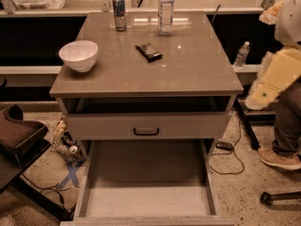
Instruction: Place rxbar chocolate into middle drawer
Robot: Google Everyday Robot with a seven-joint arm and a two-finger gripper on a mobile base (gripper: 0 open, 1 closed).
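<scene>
1. Countertop [197, 74]: can [119, 13] and water bottle [165, 4] upright at the back edge, white bowl [79, 55] near the left edge.
2. rxbar chocolate [149, 51] lies flat on the countertop in front of the can and bottle, apart from both.
3. middle drawer [146, 201] pulled out low, below the handled drawer front [146, 126]; pale floor in full view.
4. gripper [257, 99] at the cabinet's right side, well apart from the bar; spread open.
</scene>
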